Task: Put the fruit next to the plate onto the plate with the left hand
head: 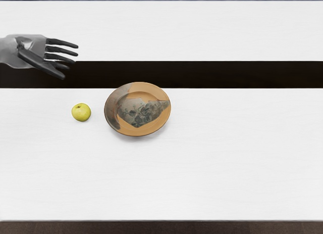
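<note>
Reaching is the step in hand, as I judge it: nothing is grasped yet. Nearest the camera lies the broad white table (pixel 212 173), all of it below the fingertips. Farther in, the fruit (pixel 81 112), a small yellow-green apple, sits on that surface. It is below the fingers (pixel 64 43), a little right of their tips and well apart from them. To the fruit's right, farther from the fingers, lies the plate (pixel 137 108), brown and orange with a dark mottled pattern, holding nothing. Fruit and plate are near but not touching, with a narrow strip of table between them. Beyond both, a dark gap (pixel 227 75) runs across the table, level with the lowest finger. Farthest back, the left hand (pixel 40 52) comes in from the left edge. Its fingers are released and spread, pointing right and empty. The right hand is not in view.

The next move, I judge, calls for bringing the hand toward the camera and slightly right until the spread fingers bracket the apple, then closing round it. The apple is round and may roll if nudged off-centre, so the fingers should settle around it rather than push from one side. A short carry rightward would then put it over the plate.
</note>
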